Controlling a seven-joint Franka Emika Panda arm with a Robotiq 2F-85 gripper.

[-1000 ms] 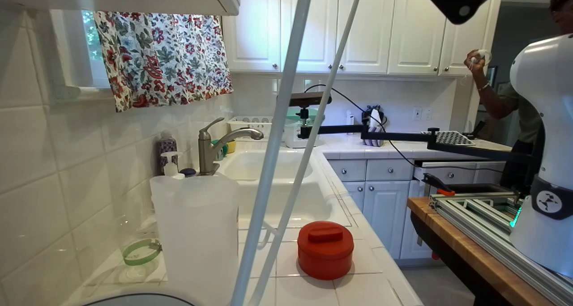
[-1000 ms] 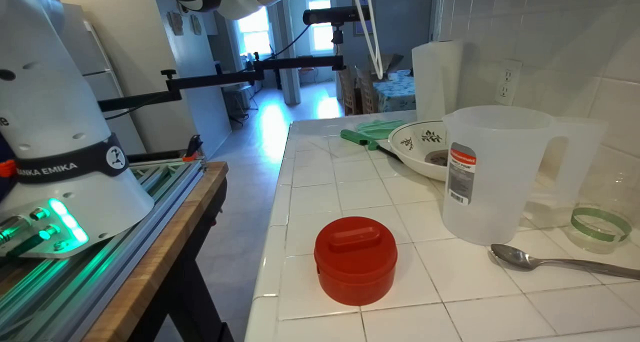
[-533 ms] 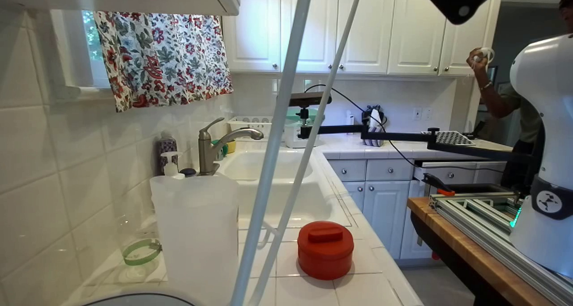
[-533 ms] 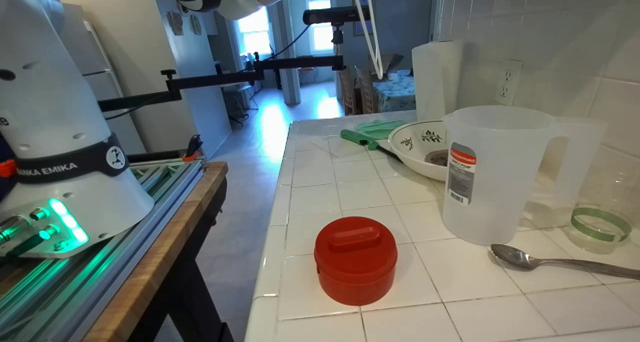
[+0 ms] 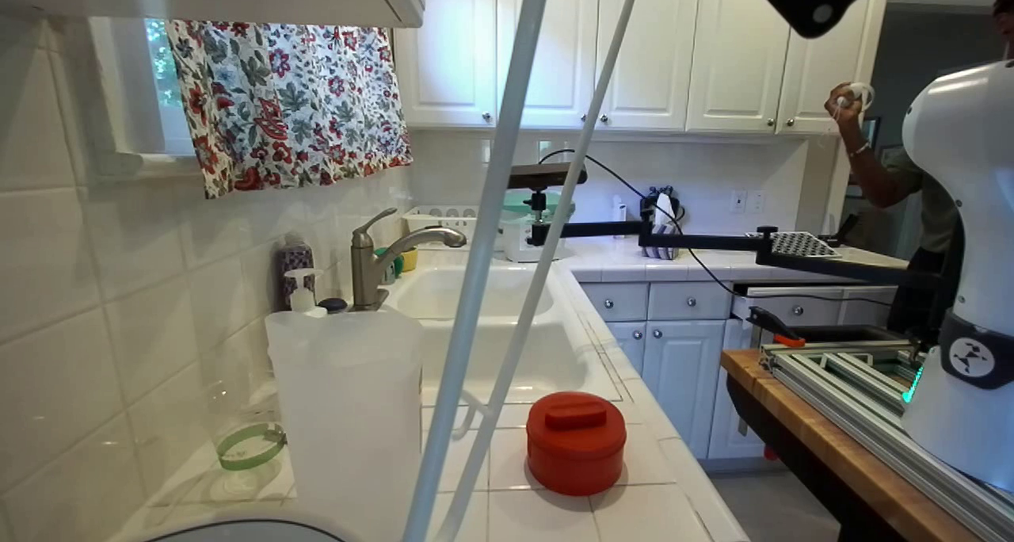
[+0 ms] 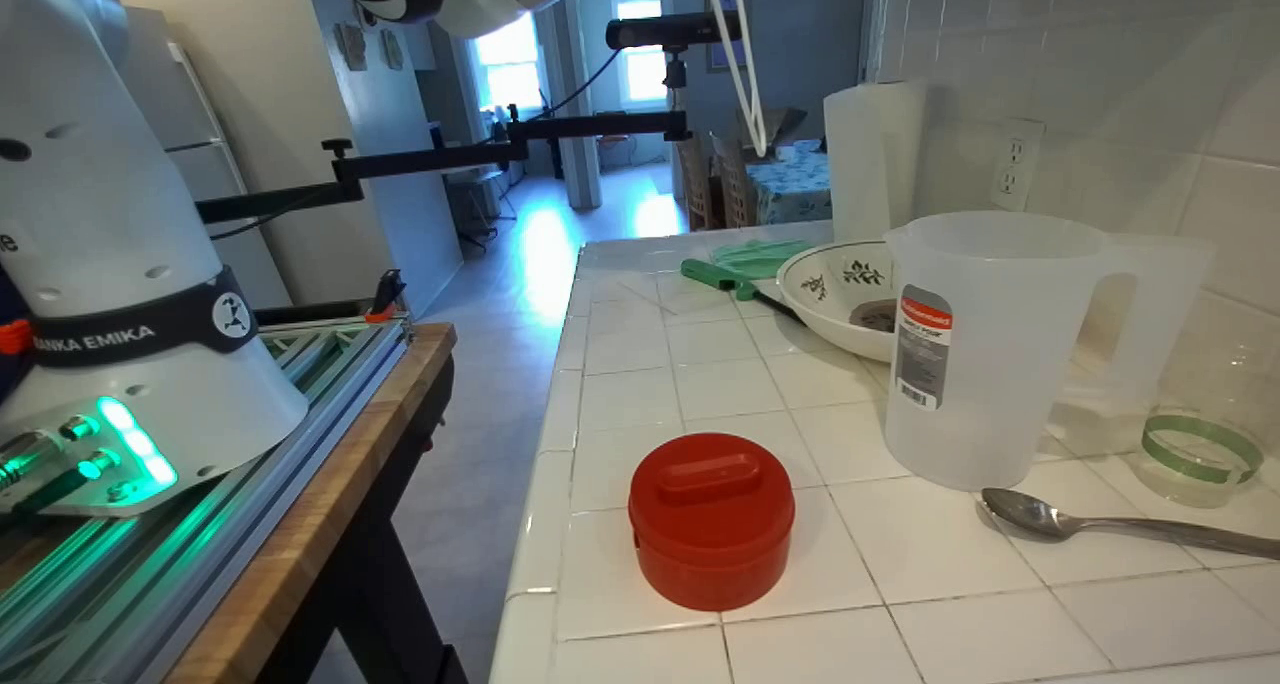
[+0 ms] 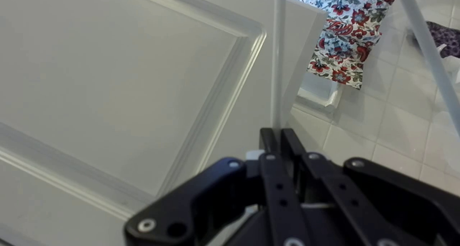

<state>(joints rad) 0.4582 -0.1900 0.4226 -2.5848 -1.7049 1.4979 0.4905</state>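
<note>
The jaws were pinched shut on a thin white frame, maybe a hanger, that ran toward 12 o'clock in the wrist view. It looked light, stiff and slippery, best held by a straight bar. In an exterior view, its lower part had swung slightly toward 9 o'clock from a moment before. Past it, at 5 o'clock, a red pot sat on the bench.

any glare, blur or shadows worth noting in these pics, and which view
Wrist view: the gripper looks soft and out of focus in the foreground, the floral curtain clearer; in an exterior view, the far windows are washed out nearly white, with bright glare on the floor; in an exterior view, the red container casts a faint shadow on the counter.
</note>
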